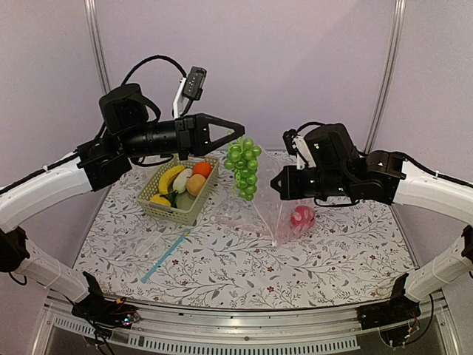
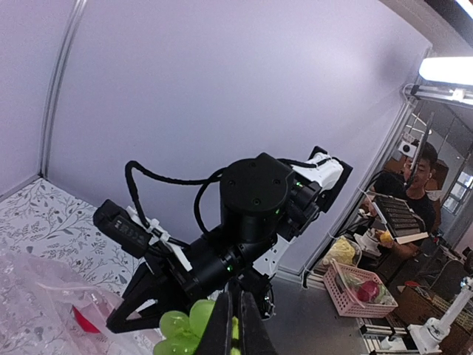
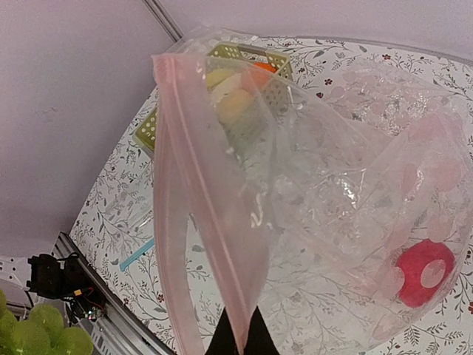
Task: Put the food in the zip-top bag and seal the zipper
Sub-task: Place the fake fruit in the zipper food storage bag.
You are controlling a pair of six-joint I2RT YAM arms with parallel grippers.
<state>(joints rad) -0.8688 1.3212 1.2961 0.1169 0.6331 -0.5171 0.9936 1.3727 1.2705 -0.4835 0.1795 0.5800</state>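
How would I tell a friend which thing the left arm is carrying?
Look above the middle of the flowered table, between the green basket and the zip-top bag. There the left pincer holds a bunch of grapes hanging in the air. Unlike the food lying in the basket, it is a cluster of round pale green balls.

Basket (image 1: 168,211) at left of the surface (image 1: 295,266), flat bag (image 1: 159,240) before the basket, zip-top bag (image 1: 273,214) to its right, grape bunch (image 1: 244,168) aloft between them
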